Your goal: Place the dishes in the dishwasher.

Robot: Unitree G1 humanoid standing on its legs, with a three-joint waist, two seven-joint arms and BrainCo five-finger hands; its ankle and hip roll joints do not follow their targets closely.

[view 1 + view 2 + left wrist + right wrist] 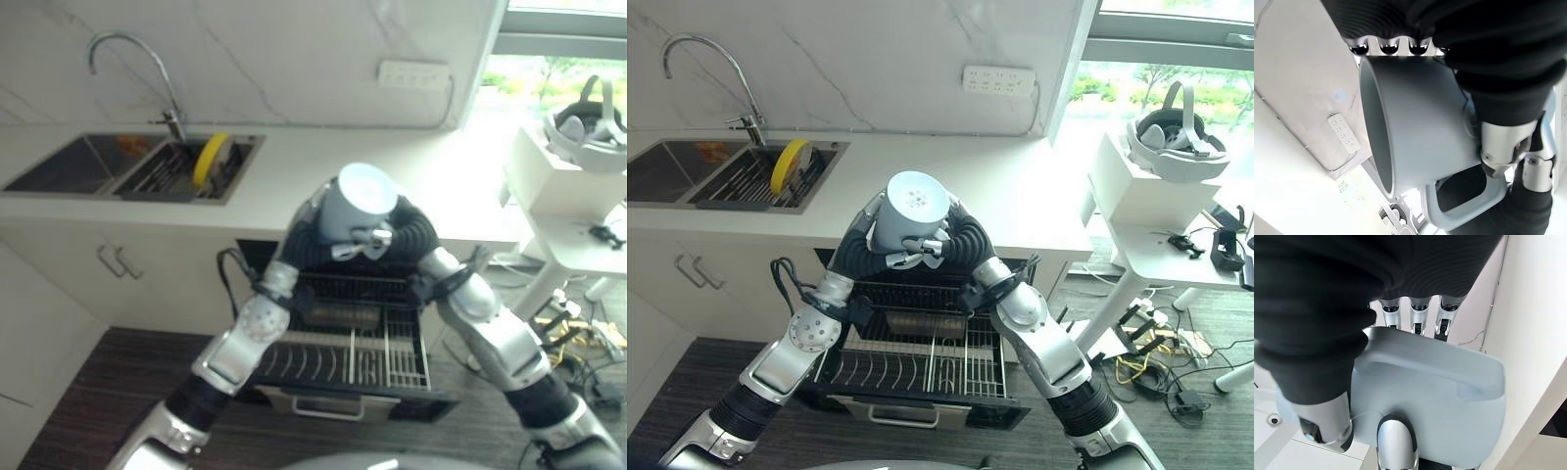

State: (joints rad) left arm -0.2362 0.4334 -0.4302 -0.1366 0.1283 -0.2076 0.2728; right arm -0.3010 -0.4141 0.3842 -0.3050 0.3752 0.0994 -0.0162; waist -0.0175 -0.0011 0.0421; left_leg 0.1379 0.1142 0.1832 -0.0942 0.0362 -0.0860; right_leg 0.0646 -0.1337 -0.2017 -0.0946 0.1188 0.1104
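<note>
— White marble wall behind, pale counter (1019, 196) below it, and the dishwasher rack (921, 367) pulled out under my arms. What worries you?

— That grey mug (911, 220), held up at the middle of the view, bottom toward the camera, above the rack.

— Fair. My left hand (1391, 48) has its fingers curled over the mug's body; my right hand (926, 250) wraps the handle side (thumb pressed on the wall). Both clenched on it.

— If one lets go early, I'd guess the mug tips and drops onto the wires.

— Or clips the counter edge at twelve o'clock going down.
</note>
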